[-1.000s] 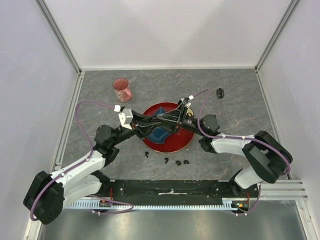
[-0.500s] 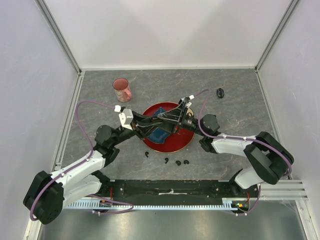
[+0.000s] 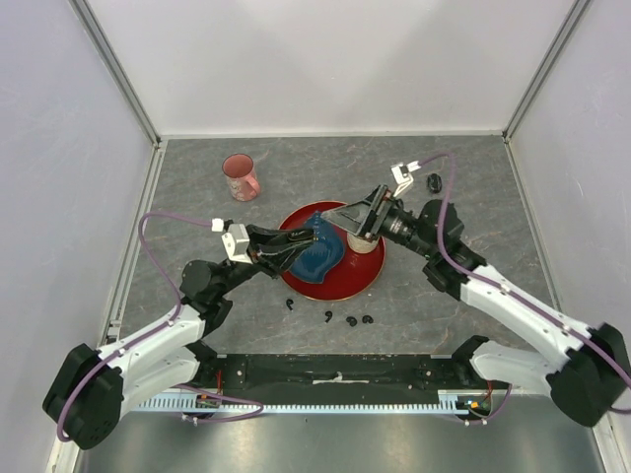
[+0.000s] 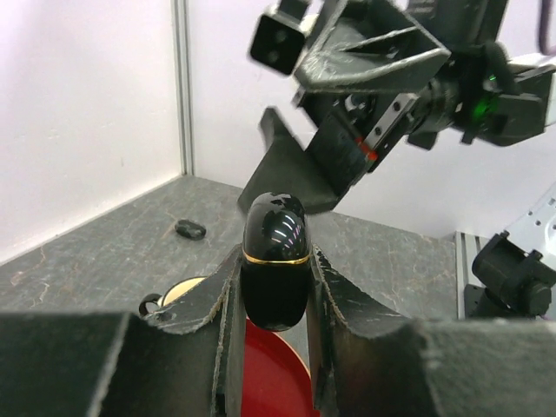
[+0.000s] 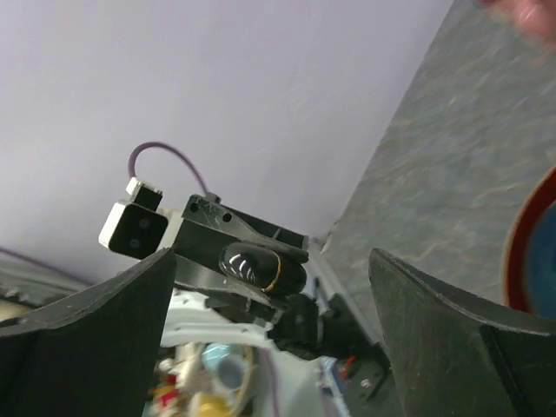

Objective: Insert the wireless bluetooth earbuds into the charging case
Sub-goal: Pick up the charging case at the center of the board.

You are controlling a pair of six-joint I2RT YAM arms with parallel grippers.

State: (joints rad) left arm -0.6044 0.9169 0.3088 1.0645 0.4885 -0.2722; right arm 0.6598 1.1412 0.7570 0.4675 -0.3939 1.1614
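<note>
Left wrist view: the left gripper pinches a glossy black charging case upright between its pads, gold seam closed, held in the air above the red plate and its leaf-shaped blue dish. Facing it, the right gripper hangs with its fingers spread wide, touching nothing. The wireless bluetooth earbuds – four tiny curled pieces – lie loose on the table just in front of the plate, none of them in the case.

The likeliest trouble is the case itself. It is smooth and rounded, gripped only low on its sides, and any push or pry at the lid from the other arm could twist it out of the pads and drop it onto the dish or plate. With the two grippers this close together, a misjudged approach could also knock finger against finger. The earbuds look small enough to skitter away under a poor pinch.

From overhead the case is nearly lost against the black fingers. A dark oval at the far right of the table may be a second case – too small to say. A pale cup stands on the plate's right side.
</note>
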